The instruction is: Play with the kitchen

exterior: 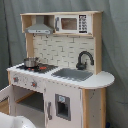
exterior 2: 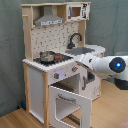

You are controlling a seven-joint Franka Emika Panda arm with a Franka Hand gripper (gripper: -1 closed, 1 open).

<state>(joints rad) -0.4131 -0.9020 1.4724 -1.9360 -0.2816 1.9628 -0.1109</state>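
Note:
The kitchen (exterior: 60, 75) is a tall white and light-wood toy, seen in both exterior views. It has a grey range hood (exterior: 39, 29), a microwave (exterior: 70, 23), a black faucet (exterior: 84, 59) and a sink (exterior: 74, 74). A small metal pot (exterior: 31, 62) stands on the stove (exterior: 44, 67). In the second exterior view the oven door (exterior 2: 70, 102) hangs open toward the front. My white arm (exterior 2: 100, 65) reaches in from the second exterior view's right, level with the counter's front edge. The dark gripper (exterior 2: 84, 79) points mostly sideways, to that view's left, in front of the cabinet, above the open door.
A grey curtain (exterior: 115, 45) hangs behind the kitchen. The floor (exterior 2: 15, 117) is wood. A white rounded part of the arm (exterior: 12, 120) fills the first exterior view's bottom left corner. A blue light (exterior 2: 118, 64) glows on an arm joint.

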